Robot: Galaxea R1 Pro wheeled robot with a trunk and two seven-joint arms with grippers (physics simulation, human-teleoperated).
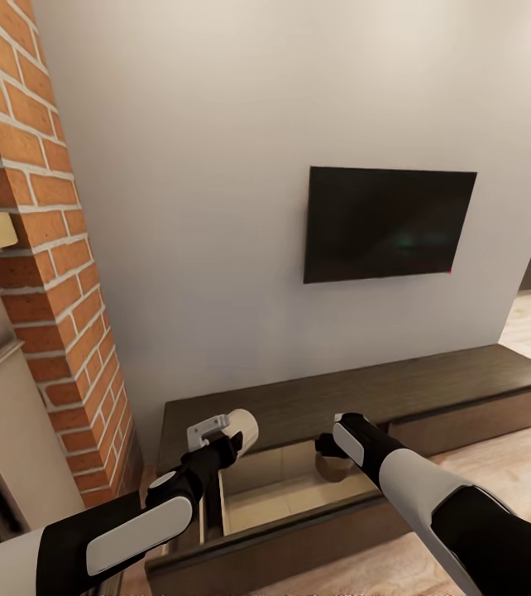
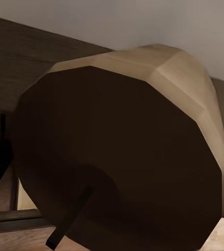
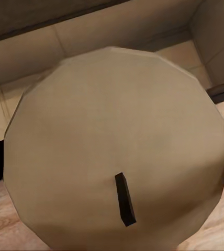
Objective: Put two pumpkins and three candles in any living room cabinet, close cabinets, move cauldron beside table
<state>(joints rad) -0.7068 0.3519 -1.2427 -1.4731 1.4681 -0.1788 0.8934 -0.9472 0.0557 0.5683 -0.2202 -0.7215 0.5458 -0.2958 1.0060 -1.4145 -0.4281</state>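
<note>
Closest to me, both arms reach forward and down over the open drawer (image 1: 298, 497) of the cabinet (image 1: 431, 389). My left tool (image 1: 216, 430) carries a candle (image 1: 241, 429), a stubby tan cylinder tipped on its side just above the drawer's left end; in the left wrist view that same candle (image 2: 143, 130) sits right against the lens, its dark flat face and wick toward me. I judge the left tool clamped on it, since it hangs in the air with nothing under it, though I can't see the fingers themselves.

My right tool (image 1: 337, 451) is lower, down at the drawer's tan interior, with a second candle (image 1: 334, 466) at its tip. The right wrist view has that candle (image 3: 117, 151) up close, flat top and wick facing the camera, with the drawer's light divided floor (image 3: 91, 36) behind it. It looks gripped as well, and I can't tell whether it already rests on the drawer bottom.

Beyond the drawer, the rest of the long dark unit runs along the wall, its other fronts appearing shut, under a wall-mounted television (image 1: 388, 223); brick (image 1: 50, 273) stands at my left.

My reading: two candles are about to go in but aren't released. The third candle, both pumpkins, shutting this drawer and placing the cauldron all remain, as far as I can see.
</note>
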